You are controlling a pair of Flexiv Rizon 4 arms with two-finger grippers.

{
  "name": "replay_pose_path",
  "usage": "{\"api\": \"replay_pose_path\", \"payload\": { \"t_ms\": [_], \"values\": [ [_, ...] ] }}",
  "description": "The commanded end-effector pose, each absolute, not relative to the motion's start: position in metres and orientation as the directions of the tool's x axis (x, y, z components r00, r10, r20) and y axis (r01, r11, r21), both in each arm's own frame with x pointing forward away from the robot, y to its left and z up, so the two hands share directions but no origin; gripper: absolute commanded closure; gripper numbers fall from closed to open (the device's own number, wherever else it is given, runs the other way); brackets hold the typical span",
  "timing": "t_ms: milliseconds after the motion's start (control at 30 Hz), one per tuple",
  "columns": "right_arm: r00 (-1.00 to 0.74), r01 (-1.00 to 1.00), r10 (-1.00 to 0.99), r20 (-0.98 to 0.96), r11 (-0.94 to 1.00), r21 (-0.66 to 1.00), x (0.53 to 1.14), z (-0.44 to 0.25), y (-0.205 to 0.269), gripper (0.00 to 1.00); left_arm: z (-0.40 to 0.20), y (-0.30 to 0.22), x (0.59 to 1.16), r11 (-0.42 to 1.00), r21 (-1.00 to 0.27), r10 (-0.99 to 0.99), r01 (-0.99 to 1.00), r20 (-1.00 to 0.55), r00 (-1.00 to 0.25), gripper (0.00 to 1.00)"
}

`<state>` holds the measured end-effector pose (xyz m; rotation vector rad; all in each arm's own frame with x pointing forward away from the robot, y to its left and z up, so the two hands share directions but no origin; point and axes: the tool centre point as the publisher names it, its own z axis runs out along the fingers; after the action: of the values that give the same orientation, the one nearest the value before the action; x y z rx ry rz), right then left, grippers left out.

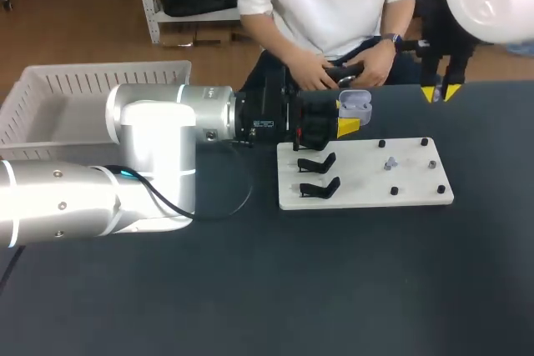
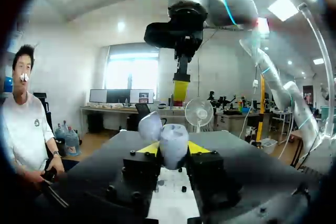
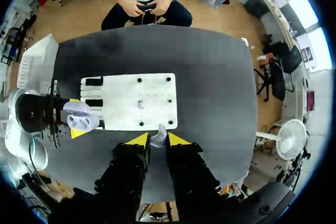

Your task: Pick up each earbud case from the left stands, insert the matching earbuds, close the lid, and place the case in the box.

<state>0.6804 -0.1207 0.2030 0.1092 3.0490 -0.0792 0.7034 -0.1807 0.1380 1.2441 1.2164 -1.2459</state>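
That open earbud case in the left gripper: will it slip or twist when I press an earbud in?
Probably a little. The earbud case looks smooth and rounded, so it may pivot between the fingers of the left gripper. Its open lid looks thin and hinged, likely to flex if bumped.

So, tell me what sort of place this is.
Probably a robot assembly test bench: a black tabletop carrying a white pegged fixture board, a white slatted plastic basket, and the left end effector shut on an open pale lavender earbud case.
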Motion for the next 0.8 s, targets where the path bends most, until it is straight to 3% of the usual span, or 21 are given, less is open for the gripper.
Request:
{"api": "replay_pose_path", "payload": {
  "t_ms": [33,800],
  "values": [
    [-0.824,0.544,0.544,-0.156,0.838,0.046,0.669,0.210,-0.114,1.00,0.137,-0.181,0.705,-0.043,-0.019,0.016,0.999,-1.000,-0.019,1.00],
    [-0.813,0.566,0.569,-0.125,0.822,0.061,0.663,0.209,-0.099,1.00,0.137,-0.181,0.705,-0.043,-0.019,0.016,0.999,-1.000,-0.019,1.00]
  ]
}}
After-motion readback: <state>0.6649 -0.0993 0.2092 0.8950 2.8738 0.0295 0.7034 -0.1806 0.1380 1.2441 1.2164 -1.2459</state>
